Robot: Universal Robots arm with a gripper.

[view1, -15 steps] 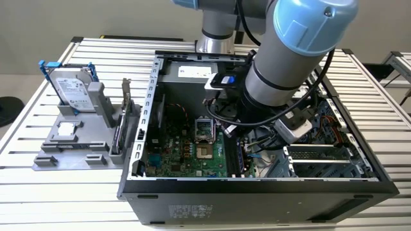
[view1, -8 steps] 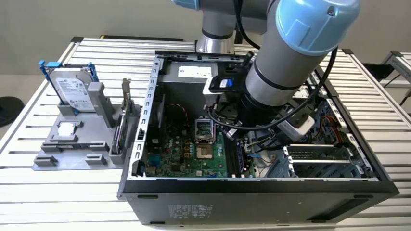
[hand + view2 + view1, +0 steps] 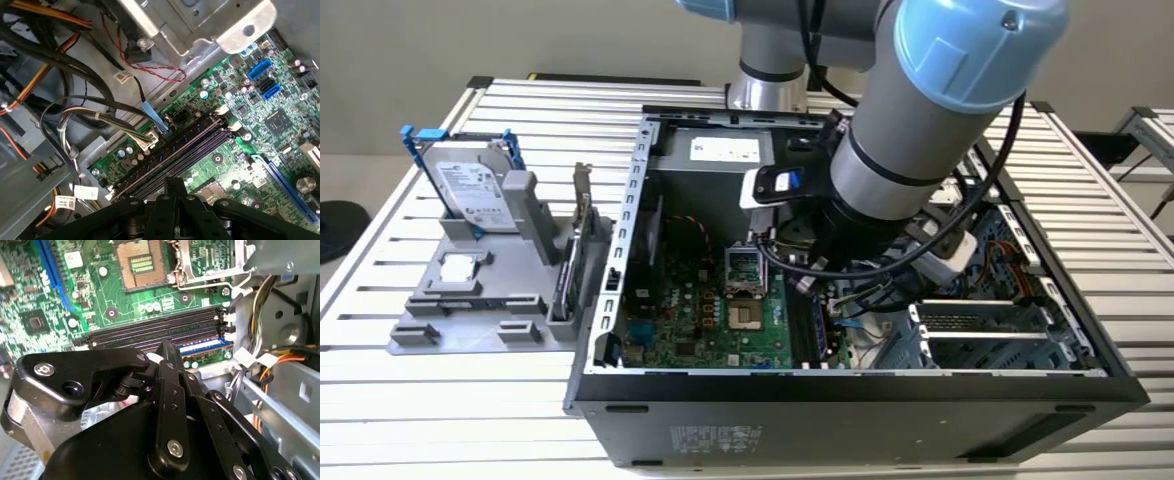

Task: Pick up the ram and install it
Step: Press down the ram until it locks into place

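Your claw (image 3: pixel 167 357) sits low over the memory slots (image 3: pixel 160 327), pinched shut and empty.

1. The ribbed silver metal table (image 3: pixel 440 400) looks brushed and matt.
2. The black metal computer case (image 3: pixel 854 415) has a dull finish.
3. The green circuit-board motherboard (image 3: pixel 150 305) shines glossy.
4. The black plastic-looking gripper (image 3: pixel 165 357) is smooth and semi-gloss.

A slatted metal table (image 3: pixel 440 400) carries the open computer case (image 3: pixel 854 410) and a grey fixture (image 3: pixel 467 320).
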